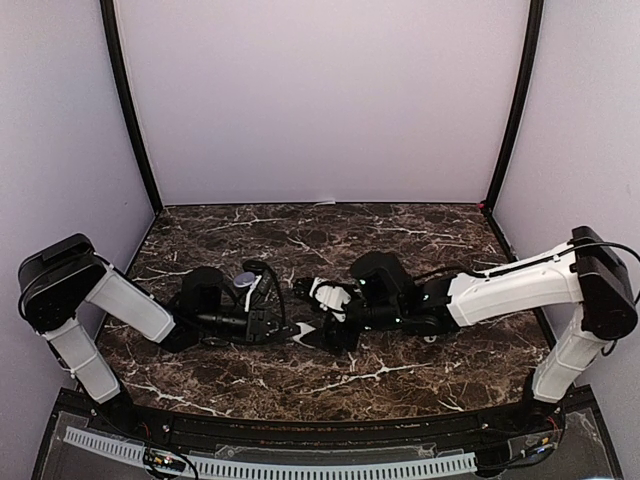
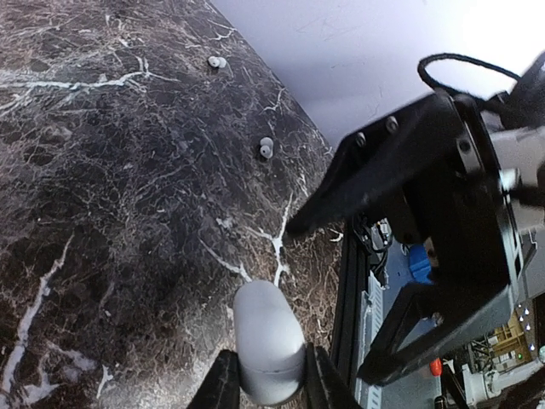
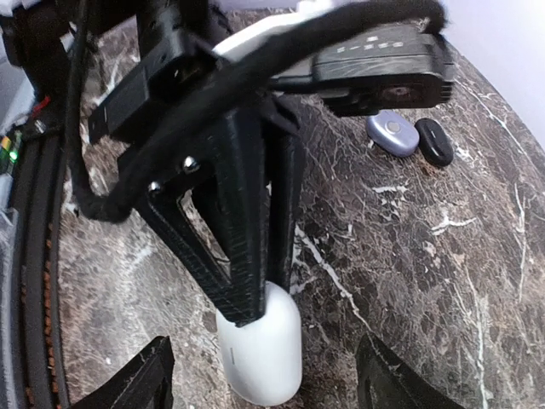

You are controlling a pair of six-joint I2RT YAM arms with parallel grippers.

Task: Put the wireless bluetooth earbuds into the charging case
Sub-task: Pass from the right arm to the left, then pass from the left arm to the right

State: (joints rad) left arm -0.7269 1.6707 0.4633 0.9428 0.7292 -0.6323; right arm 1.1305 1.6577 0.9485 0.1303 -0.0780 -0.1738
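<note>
Two buds [image 2: 266, 148] lie well ahead of your left hand [image 2: 271, 385], clenched on the case [image 2: 268, 341]; right hand [image 3: 266, 366] released, straddling it, free to fetch.

The top camera looks down from above the near edge over the whole table [image 1: 400, 225]. Both wrist cameras sit close at mid-table, facing each other, sharing the white case [image 2: 268, 341].

White case [image 2: 269, 341], lower end just onscreen

White arm links [image 1: 510, 285], black joints [image 1: 605, 290], black fingers [image 3: 247, 256] with silver screws [image 3: 189, 162], black cables [image 3: 255, 77]
</note>
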